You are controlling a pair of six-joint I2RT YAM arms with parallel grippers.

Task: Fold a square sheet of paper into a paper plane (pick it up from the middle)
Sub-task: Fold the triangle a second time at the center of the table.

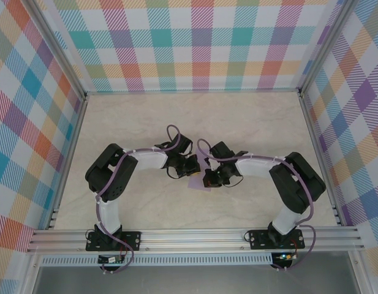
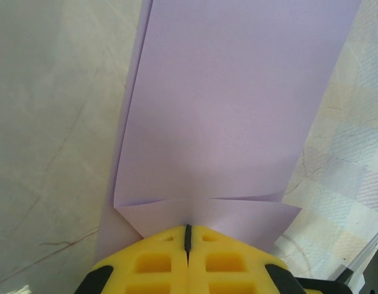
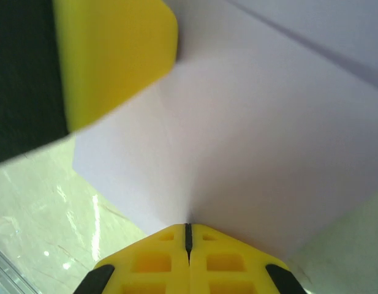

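Observation:
The square sheet of paper (image 1: 196, 185), pale lavender and partly folded, lies between the two grippers at the middle of the table. In the left wrist view the sheet (image 2: 225, 110) stretches away with two flaps folded over, and my left gripper (image 2: 188, 231) is shut on its near edge. In the right wrist view the paper (image 3: 250, 135) creases down into my right gripper (image 3: 188, 229), which is shut on it. A yellow finger of the left gripper (image 3: 115, 55) rests on the sheet at the upper left. From above, the left gripper (image 1: 193, 168) and right gripper (image 1: 208, 179) nearly touch. The paper plane is not yet finished.
The pale marbled table (image 1: 238, 116) is walled by checked panels on three sides. An aluminium rail (image 1: 195, 236) with both arm bases runs along the near edge. Both arms bend inward toward the centre.

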